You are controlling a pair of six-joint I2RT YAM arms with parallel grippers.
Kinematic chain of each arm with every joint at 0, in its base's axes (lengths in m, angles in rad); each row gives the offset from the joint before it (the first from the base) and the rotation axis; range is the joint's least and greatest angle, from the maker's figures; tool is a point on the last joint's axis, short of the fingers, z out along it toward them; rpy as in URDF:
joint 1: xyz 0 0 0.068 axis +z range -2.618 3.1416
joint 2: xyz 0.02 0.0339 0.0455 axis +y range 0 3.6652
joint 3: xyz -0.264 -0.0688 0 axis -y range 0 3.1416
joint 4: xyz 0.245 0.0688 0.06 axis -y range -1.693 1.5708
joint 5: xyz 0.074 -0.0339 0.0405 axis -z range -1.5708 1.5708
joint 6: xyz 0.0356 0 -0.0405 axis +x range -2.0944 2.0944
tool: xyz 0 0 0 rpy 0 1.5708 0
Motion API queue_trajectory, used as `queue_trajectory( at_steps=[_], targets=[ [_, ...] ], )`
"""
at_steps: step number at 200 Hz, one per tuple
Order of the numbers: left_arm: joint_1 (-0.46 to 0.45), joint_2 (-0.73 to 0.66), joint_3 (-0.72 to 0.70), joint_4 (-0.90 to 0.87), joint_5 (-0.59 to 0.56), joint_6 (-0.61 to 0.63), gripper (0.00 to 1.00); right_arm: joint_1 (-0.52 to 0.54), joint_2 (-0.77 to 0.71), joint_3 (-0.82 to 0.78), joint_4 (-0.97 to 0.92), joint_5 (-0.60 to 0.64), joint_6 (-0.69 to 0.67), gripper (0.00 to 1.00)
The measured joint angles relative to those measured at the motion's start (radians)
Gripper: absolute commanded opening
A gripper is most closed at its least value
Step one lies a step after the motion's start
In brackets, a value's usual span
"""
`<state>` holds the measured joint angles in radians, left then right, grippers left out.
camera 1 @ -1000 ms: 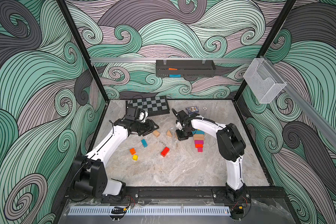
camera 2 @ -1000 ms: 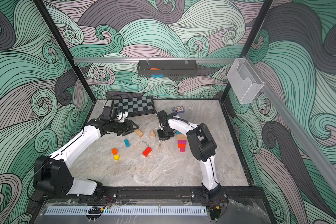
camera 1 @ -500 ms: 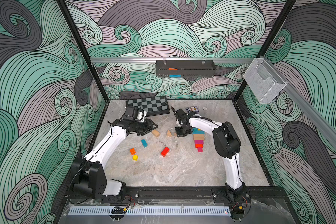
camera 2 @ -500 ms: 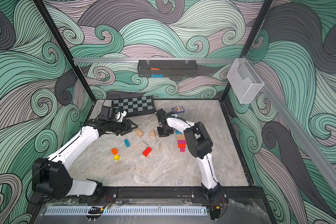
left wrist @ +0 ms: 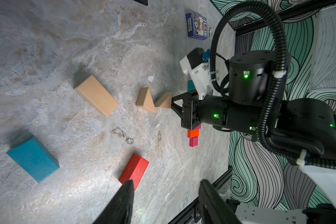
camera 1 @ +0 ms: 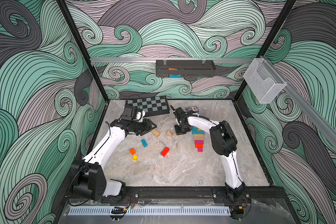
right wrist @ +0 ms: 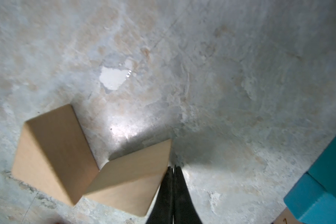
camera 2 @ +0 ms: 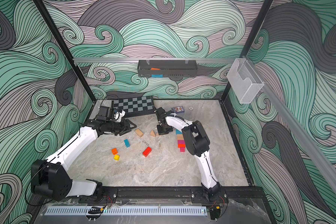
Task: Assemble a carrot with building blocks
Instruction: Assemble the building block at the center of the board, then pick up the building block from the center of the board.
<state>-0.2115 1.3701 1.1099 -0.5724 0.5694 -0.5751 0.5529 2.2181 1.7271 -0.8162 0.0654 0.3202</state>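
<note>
Several building blocks lie in a row on the marble table, teal point(camera 1: 197, 132), tan point(camera 1: 198, 137), pink, red and pink point(camera 1: 200, 149), tapering towards the front. Two tan wedges point(camera 1: 169, 133) point(left wrist: 164, 100) touch each other just left of the row. My right gripper point(camera 1: 179, 132) point(right wrist: 172, 169) is shut with nothing in it, its tips on the table against the nearer wedge point(right wrist: 128, 174). My left gripper point(camera 1: 151, 127) point(left wrist: 166, 184) hovers open and empty beside a tan bar point(camera 1: 155, 133). Loose teal point(camera 1: 144, 143), orange point(camera 1: 132, 151), yellow point(camera 1: 135, 157) and red point(camera 1: 164, 151) blocks lie in front.
A chequered board point(camera 1: 148, 105) and a small blue card box point(camera 1: 192, 109) lie at the back of the table. A black shelf point(camera 1: 185, 68) hangs on the back wall. A white mesh bin point(camera 1: 264, 85) hangs on the right wall.
My right gripper has shifted a little left and back, up against the wedges, and its elbow has swung leftward. The left arm has barely moved.
</note>
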Motion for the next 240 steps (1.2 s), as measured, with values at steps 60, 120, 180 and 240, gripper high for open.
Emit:
queue_trajectory(
  at_steps=[60,120,180,240],
  targets=[
    [0.014,-0.002,0.0,0.0,0.007,0.0,0.56,-0.006,-0.044,-0.005,-0.004,0.011,-0.03,0.34],
    [0.08,-0.086,-0.003,-0.019,0.006,0.0,0.58,0.101,-0.083,0.129,-0.017,-0.109,-0.151,0.61],
    [0.127,-0.184,-0.072,-0.068,0.0,0.0,0.59,0.199,0.153,0.37,-0.006,-0.172,-0.269,0.73],
    [0.137,-0.243,-0.108,-0.117,-0.007,-0.001,0.59,0.214,0.251,0.426,-0.009,-0.131,-0.336,0.7]
  ],
)
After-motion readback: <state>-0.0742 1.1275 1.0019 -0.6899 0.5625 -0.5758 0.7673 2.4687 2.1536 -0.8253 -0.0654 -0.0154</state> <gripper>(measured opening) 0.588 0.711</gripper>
